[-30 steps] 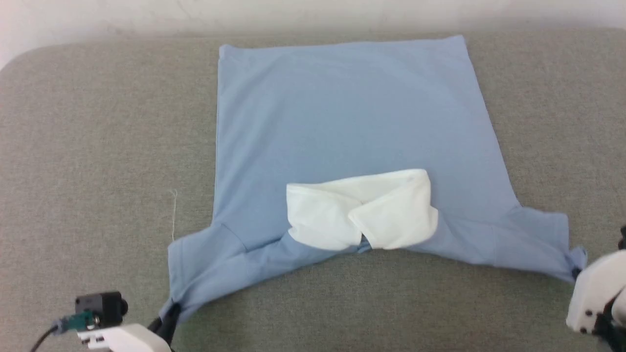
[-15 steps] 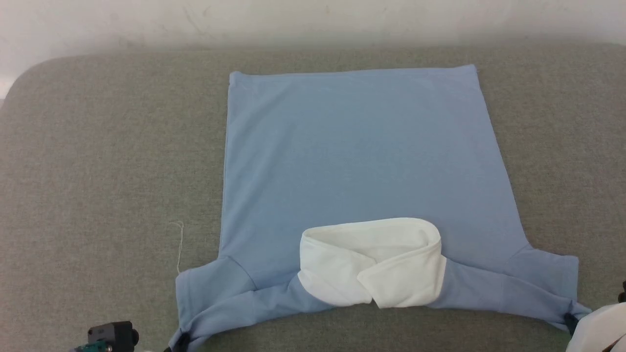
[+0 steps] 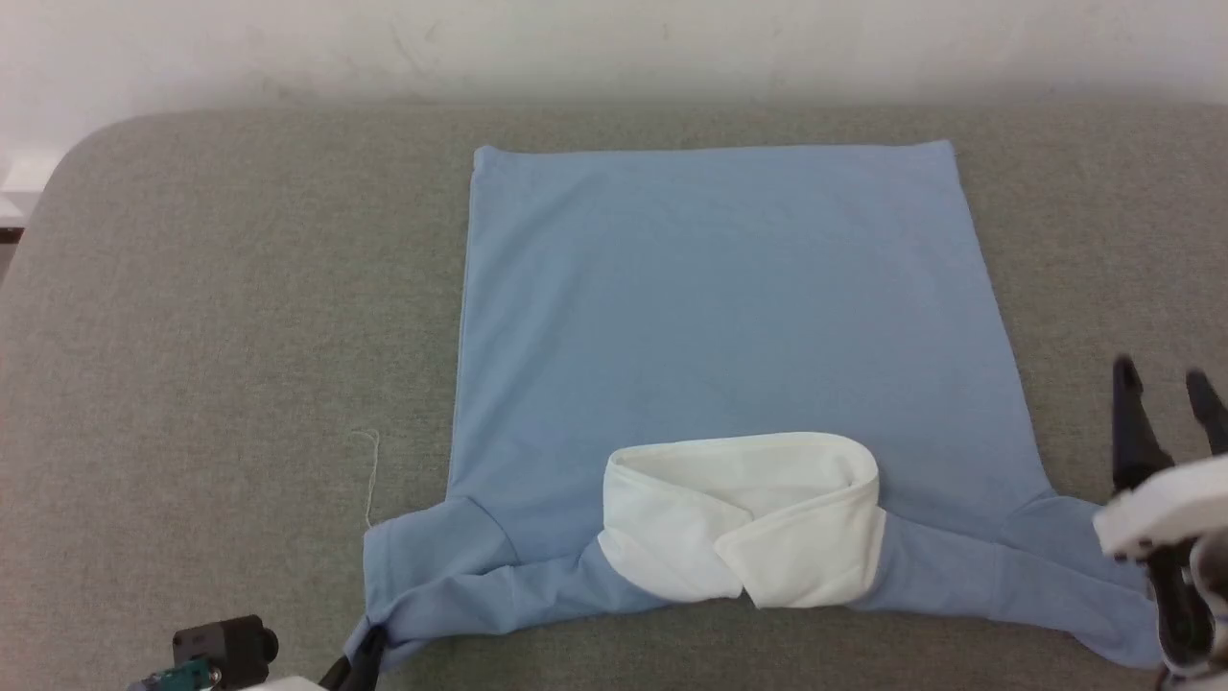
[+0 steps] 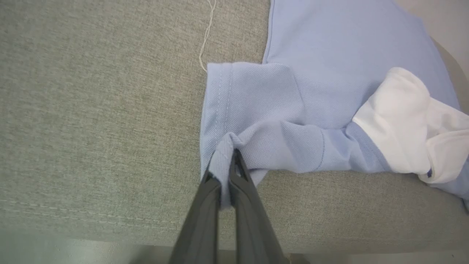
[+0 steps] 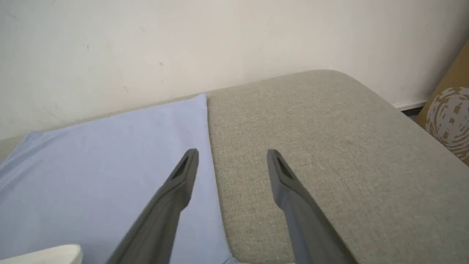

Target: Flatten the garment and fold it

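The flattening step was judged to be nearly finished. The garment point(image 3: 710, 317) was spread across the middle of the grey tabletop point(image 3: 240, 317), with its hem toward the top of the head view and its white collar point(image 3: 743, 518) at lower centre. At the lower left, the left pincer point(image 4: 227, 157) was clamped on the bunched hem of the left-hand sleeve point(image 3: 422, 566). At the right edge, the right pincer point(image 3: 1161, 376) was held wide apart beside the garment. Half a second before, the tip of the right-hand sleeve point(image 3: 1065, 566) had been pinched by it; that sleeve had since been released. Next, the left-hand sleeve would need to be laid flat and let go before any fold.
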Available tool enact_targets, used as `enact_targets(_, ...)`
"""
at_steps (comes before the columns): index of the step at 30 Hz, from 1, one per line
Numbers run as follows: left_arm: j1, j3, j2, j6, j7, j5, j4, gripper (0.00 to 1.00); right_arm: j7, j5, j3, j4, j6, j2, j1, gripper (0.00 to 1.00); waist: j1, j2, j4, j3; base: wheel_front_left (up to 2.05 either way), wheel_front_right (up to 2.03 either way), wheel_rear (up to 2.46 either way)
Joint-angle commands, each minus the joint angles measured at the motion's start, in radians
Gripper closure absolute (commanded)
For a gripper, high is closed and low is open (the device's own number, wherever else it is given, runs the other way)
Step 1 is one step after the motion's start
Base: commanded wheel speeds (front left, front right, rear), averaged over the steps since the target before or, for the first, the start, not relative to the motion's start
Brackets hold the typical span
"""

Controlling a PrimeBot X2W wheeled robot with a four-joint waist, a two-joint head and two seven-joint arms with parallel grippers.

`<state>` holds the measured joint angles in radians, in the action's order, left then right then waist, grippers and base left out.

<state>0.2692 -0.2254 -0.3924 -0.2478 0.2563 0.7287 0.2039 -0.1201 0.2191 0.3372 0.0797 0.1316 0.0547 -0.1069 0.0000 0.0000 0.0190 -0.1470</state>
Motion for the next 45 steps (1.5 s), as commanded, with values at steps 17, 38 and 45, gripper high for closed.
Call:
enact_targets(17, -0.142, -0.033, 0.017, 0.027, -0.017, -0.031, 0.089, 1.00, -0.123, -0.013, -0.041, 0.380, -0.001, 0.207, -0.697, 0.00, 0.0000, 0.0000, 0.177, -0.318, 0.00, 0.00, 0.00)
enact_targets(38, -0.276, -0.092, 0.105, 0.108, -0.111, -0.020, -0.023, 1.00, -0.790, -0.357, 0.154, 0.408, -0.001, 0.257, -1.016, 0.35, 0.0000, 0.0000, 0.308, -0.546, 0.00, 0.00, 0.00)
enact_targets(45, -0.278, -0.095, 0.109, 0.119, -0.129, -0.016, -0.056, 1.00, -0.769, -0.360, 0.143, 0.349, -0.001, 0.301, -0.945, 1.00, 0.0000, 0.0000, 0.311, -0.497, 0.00, 0.00, 0.00)
